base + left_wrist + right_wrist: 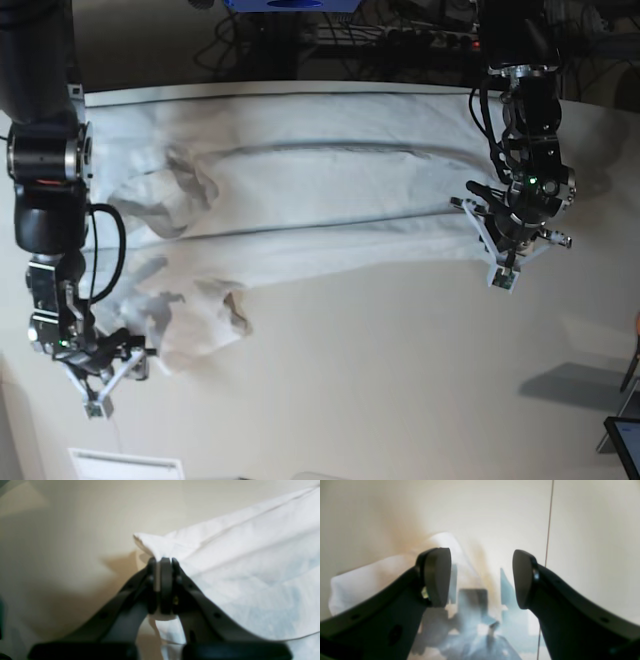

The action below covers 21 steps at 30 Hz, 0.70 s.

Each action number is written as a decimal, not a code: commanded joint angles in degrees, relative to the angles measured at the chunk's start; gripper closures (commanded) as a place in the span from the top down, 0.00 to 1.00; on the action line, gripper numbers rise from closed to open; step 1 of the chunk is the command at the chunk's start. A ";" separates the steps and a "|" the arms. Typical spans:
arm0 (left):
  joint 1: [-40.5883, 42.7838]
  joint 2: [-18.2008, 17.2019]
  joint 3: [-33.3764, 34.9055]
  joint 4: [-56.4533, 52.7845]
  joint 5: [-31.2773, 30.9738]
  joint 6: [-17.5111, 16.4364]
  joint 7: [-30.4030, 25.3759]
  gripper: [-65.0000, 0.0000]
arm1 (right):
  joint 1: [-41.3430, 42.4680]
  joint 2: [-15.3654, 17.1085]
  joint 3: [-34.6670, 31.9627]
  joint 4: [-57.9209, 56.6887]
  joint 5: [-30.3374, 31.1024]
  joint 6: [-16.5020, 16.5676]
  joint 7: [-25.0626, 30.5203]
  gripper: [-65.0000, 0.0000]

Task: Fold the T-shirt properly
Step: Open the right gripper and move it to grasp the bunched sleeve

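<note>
Across the pale surface [400, 380] lay the white T-shirt [330, 200], its edge pinched in the left tool [163, 561], while the right tool [481, 577] stood spread beside the other end.

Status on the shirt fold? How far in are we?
Early. Done: the T-shirt lies stretched out lengthwise across the table, with long creases that may be a first fold; I can't confirm. In hand: the left gripper is shut on a bunched edge at one end; the right gripper is open beside the crumpled other end, holding nothing. Left: grasp that end, smooth it, fold into a compact shape.
</note>
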 commanded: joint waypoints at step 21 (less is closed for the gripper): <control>-1.37 -0.64 -0.28 1.10 0.09 0.32 -0.20 0.00 | 6.79 -3.48 -10.22 -13.68 0.11 -0.13 12.58 0.68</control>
